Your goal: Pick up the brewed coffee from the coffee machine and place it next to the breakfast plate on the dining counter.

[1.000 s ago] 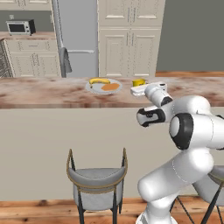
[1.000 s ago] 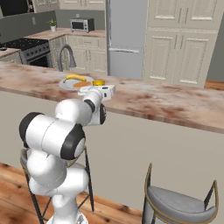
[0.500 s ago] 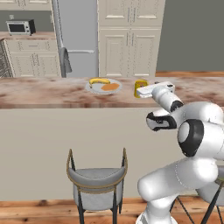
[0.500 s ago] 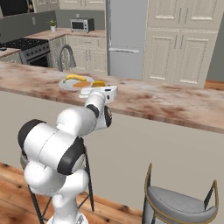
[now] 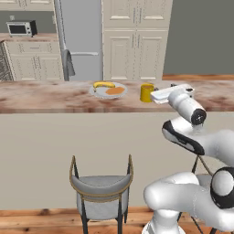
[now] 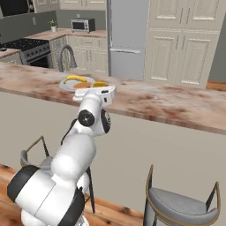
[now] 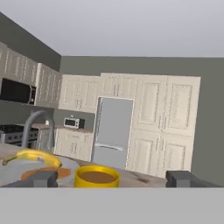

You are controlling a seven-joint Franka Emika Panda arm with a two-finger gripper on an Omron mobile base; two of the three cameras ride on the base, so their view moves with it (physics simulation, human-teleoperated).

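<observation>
Our gripper is wide open and clear of the mug beside the plate; bumping the mug could tip coffee.

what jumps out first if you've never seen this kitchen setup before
The bright yellow mug of coffee stands on the marbled dining counter, just right of the plate holding a banana and an orange piece. The white arm's gripper sits right beside the mug with its jaws open, not holding it. Below the counter a grey stool stands against the beige front.
</observation>
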